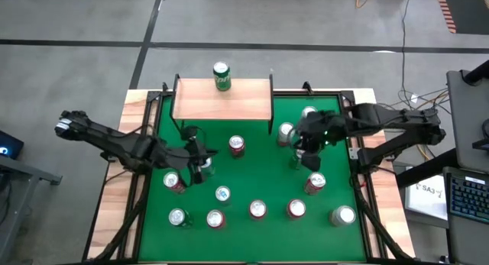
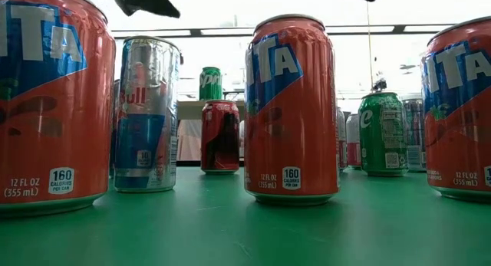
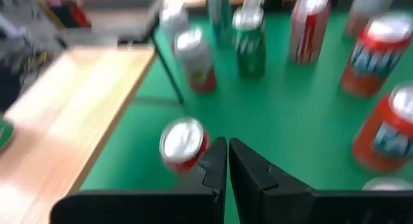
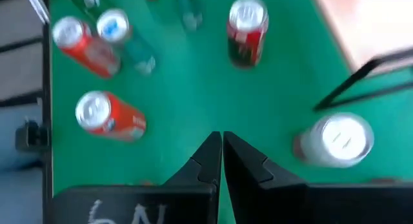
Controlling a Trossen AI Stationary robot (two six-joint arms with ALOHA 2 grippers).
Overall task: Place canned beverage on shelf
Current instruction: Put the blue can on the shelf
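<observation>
A green can [image 1: 221, 76] stands on the shelf [image 1: 222, 101] at the table's [image 1: 267, 181] far edge. The left gripper [image 1: 200, 159] and right gripper [image 1: 302, 147] hover over the table, jaws closed and empty.

Shelf [image 1: 225, 105]: a small rectangular light-wood board on thin black legs, standing at the desk's far edge, left of centre. Green can [image 1: 221, 75]: upright on the shelf's far edge, near its middle, silver top upward. Other cans stand upright across the green desk [image 1: 260, 185].
</observation>
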